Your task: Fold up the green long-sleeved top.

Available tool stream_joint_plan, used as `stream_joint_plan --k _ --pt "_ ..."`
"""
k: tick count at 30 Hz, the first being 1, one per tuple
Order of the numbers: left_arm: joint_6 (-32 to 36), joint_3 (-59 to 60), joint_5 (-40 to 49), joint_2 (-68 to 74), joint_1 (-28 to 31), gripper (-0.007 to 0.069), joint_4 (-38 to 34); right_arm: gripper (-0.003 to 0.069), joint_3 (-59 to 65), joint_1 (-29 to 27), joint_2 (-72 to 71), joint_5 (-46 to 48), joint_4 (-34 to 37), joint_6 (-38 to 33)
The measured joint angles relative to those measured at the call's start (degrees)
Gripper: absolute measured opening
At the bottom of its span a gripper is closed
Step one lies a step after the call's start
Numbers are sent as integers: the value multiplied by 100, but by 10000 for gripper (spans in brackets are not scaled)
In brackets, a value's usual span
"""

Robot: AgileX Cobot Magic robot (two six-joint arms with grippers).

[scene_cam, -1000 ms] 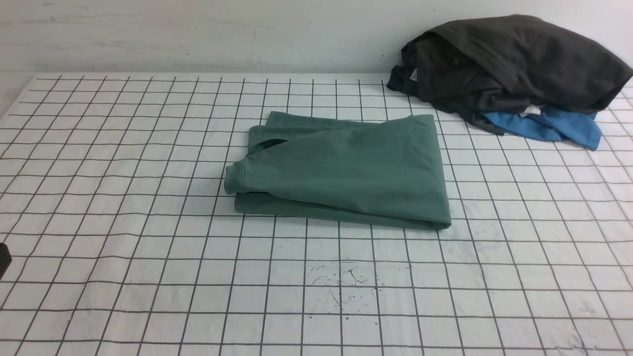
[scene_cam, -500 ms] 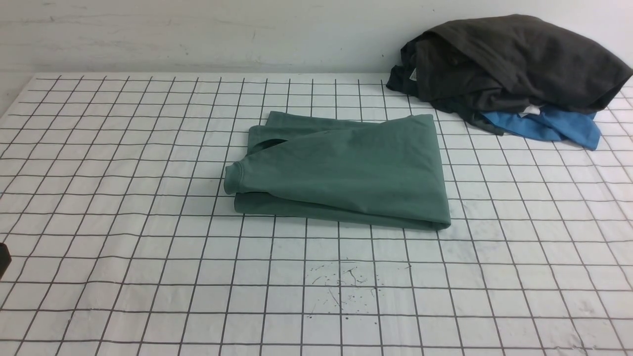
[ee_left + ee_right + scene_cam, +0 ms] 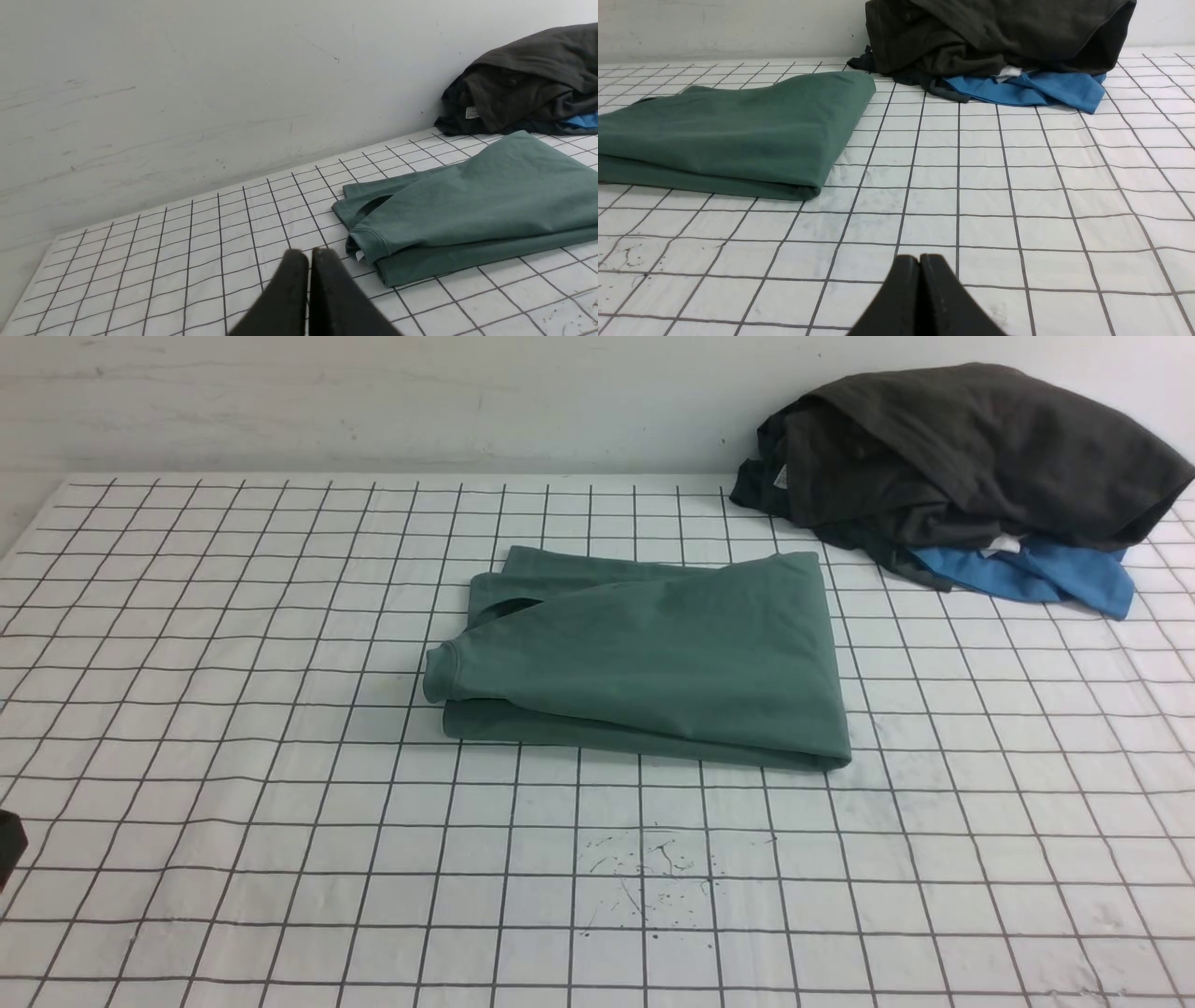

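The green long-sleeved top [image 3: 653, 658] lies folded into a compact stack in the middle of the gridded table, its ribbed neck at the left end. It also shows in the left wrist view [image 3: 467, 205] and in the right wrist view [image 3: 728, 130]. My left gripper [image 3: 308, 254] is shut and empty, high over the table, a little short of the top's neck end. In the front view only a dark bit of it [image 3: 7, 840] shows at the left edge. My right gripper [image 3: 920, 259] is shut and empty, over bare table off the top's right end. It is outside the front view.
A dark charcoal garment [image 3: 952, 448] lies heaped at the back right against the wall, over a bright blue garment [image 3: 1036, 574]. The white gridded table [image 3: 280, 803] has ink specks [image 3: 653, 873] near its front middle. A pale wall stands behind.
The dark bit of my left gripper at the front view's left edge has shifted slightly downward. The top has not moved.
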Motion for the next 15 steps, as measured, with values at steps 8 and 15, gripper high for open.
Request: stream_joint_plan --k 8,15 --pt "-445 1018 -313 -751 818 -7 337 -15 0 -11 0 17 6 0" --pt "-1402 1437 499 -751 928 -7 622 -15 0 -16 0 30 12 -15"
